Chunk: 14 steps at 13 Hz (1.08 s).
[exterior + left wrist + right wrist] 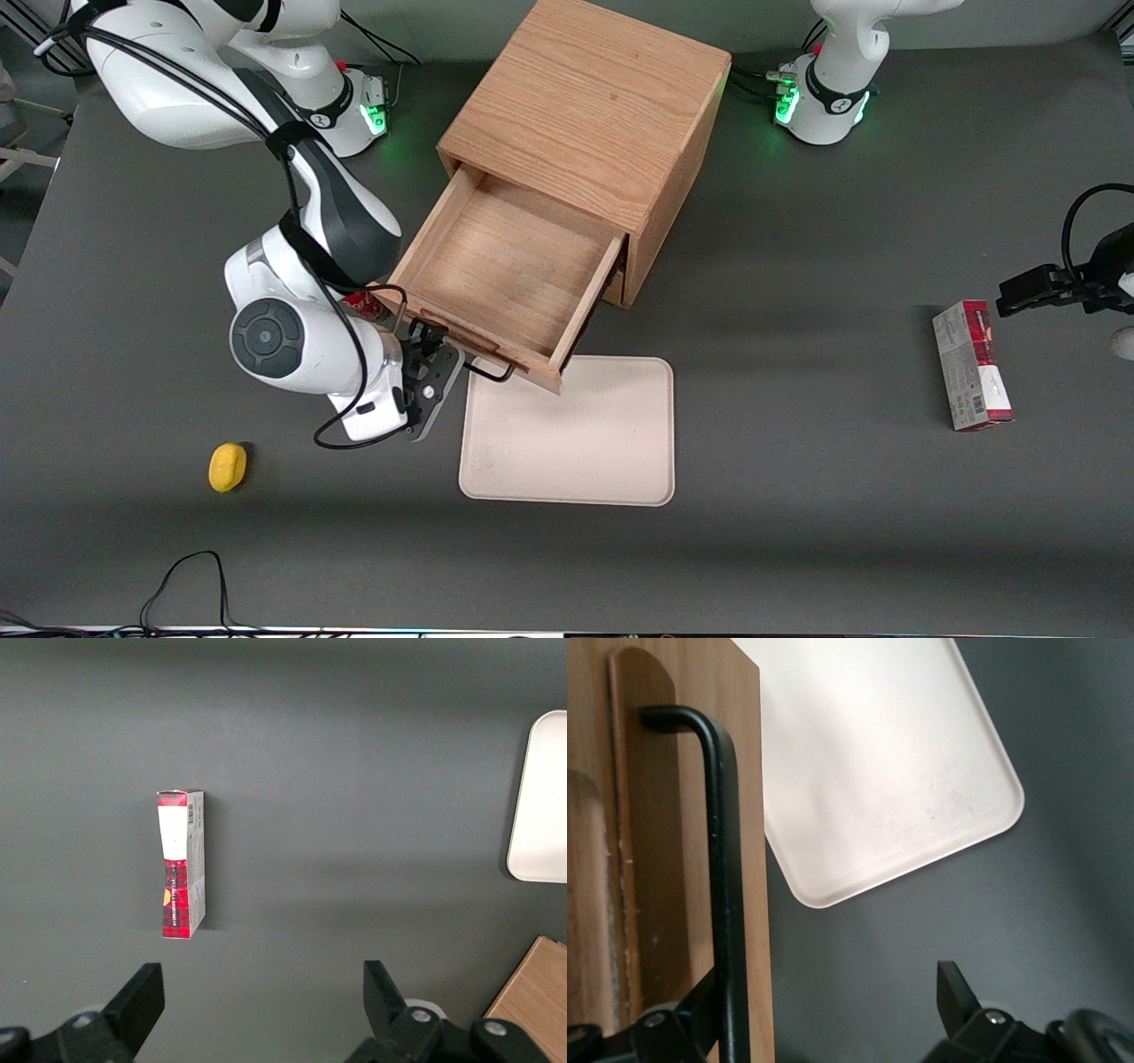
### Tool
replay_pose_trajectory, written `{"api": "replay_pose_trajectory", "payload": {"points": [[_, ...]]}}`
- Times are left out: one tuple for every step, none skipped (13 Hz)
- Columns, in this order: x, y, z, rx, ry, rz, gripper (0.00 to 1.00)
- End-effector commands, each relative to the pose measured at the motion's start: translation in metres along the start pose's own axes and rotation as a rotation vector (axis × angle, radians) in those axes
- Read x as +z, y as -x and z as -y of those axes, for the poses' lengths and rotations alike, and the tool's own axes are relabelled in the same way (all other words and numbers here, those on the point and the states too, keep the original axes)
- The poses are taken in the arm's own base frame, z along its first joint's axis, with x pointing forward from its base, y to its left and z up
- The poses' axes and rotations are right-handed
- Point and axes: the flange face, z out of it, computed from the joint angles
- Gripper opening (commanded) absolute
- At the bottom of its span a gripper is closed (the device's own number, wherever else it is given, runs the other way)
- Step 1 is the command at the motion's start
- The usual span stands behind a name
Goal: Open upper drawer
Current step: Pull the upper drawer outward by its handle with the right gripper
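Note:
The light oak cabinet (pixel 594 115) stands on the dark table. Its upper drawer (pixel 505 266) is pulled far out over the table, showing a bare wooden inside. The black wire handle (pixel 489 369) is on the drawer front, at the end nearest the front camera. My right gripper (pixel 434 372) is open at that front, level with the handle. In the right wrist view the gripper (pixel 828 992) has its fingers spread wide. The handle (pixel 726 886) runs across one fingertip (pixel 700 1005) and the other fingertip (pixel 952 988) is well clear of it. The lower drawer is mostly hidden under the upper one.
A cream tray (pixel 576 434) lies flat in front of the drawer, partly under its front edge; it also shows in the right wrist view (pixel 868 771). A yellow object (pixel 228 466) lies near the working arm. A red and grey box (pixel 972 363) lies toward the parked arm's end.

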Motion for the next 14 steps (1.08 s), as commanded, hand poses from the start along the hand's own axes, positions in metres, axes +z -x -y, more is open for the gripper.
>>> {"api": "replay_pose_trajectory", "payload": {"points": [[-0.011, -0.005, -0.009, -0.015, 0.027, -0.008, 1.00], [-0.018, -0.004, -0.012, -0.009, 0.038, -0.020, 1.00], [-0.032, -0.001, -0.019, 0.005, 0.059, -0.037, 1.00], [-0.048, 0.004, -0.025, 0.021, 0.087, -0.050, 1.00], [-0.065, 0.006, -0.024, 0.024, 0.106, -0.065, 1.00], [-0.092, 0.008, -0.015, 0.027, 0.135, -0.084, 1.00], [-0.124, 0.015, -0.005, 0.032, 0.172, -0.107, 1.00], [-0.145, 0.033, -0.009, 0.076, 0.191, -0.099, 1.00], [-0.164, 0.054, -0.010, 0.145, 0.166, -0.099, 1.00], [-0.185, 0.083, -0.014, 0.236, 0.138, -0.101, 1.00], [-0.195, 0.112, -0.016, 0.315, 0.094, -0.084, 1.00], [-0.206, 0.139, -0.012, 0.390, 0.057, -0.091, 1.00], [-0.212, 0.172, -0.010, 0.531, 0.036, -0.080, 1.00], [-0.214, 0.201, 0.003, 0.675, 0.021, -0.055, 1.00]]}}
